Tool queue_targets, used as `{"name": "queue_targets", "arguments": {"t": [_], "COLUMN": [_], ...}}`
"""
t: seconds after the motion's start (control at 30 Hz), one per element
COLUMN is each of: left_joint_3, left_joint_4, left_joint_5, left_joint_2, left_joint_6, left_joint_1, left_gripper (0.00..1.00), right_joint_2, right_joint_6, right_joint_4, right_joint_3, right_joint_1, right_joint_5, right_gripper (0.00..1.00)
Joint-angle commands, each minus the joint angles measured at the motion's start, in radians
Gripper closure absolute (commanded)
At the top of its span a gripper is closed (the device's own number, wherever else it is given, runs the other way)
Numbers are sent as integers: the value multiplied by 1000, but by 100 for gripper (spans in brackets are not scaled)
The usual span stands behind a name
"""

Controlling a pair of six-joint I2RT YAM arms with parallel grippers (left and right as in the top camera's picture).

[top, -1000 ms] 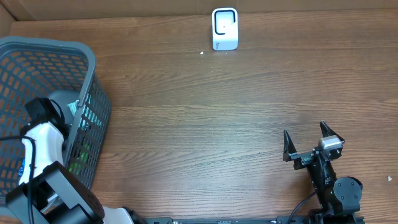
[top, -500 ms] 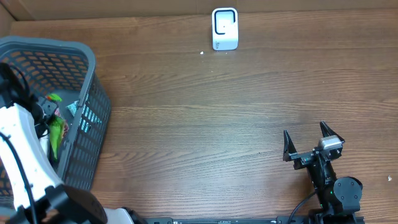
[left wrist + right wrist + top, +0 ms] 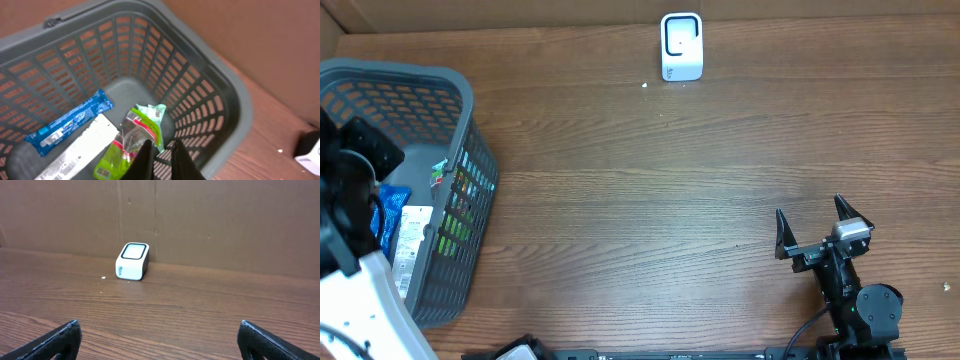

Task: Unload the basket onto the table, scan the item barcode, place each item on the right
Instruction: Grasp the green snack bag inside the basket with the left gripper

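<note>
Fingers (image 3: 144,161) on left gripper (image 3: 162,145) pinched shut high above the basket, hold unclear; right gripper (image 3: 810,210) spread wide, empty.

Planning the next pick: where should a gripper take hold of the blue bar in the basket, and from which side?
Likely across its narrow width at mid-length, coming down from above: the blue bar lies flat on the floor of the basket, long and slim.
</note>
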Motion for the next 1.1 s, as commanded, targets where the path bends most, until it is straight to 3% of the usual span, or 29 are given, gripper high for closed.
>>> {"name": "queue_targets", "arguments": {"t": [0.0, 0.1, 0.37, 0.8, 1.07], "left_joint_3": [1, -21, -66, -113, -317], "left_joint_4": [-30, -62, -72, -77, 107], "left_joint_5": [-63, -72, -58, -9, 18], "left_joint_2": [16, 65, 297, 609, 613], "left_joint_6": [-44, -60, -55, 105, 158], "left_joint_1": [0, 0, 2, 25, 39], "left_gripper": [73, 53, 22, 21, 21], "right_joint_2": [-9, -9, -9, -9, -9], "right_joint_6": [-1, -1, -1, -1, -1], "right_joint_4": [6, 6, 6, 6, 6], "right_joint_3": [-9, -9, -9, -9, -9], "right_joint_1": [-4, -4, -4, -4, -4], "right_joint_5": [-3, -3, -3, -3, -3], "right_gripper": [0, 0, 0, 0, 0]}}
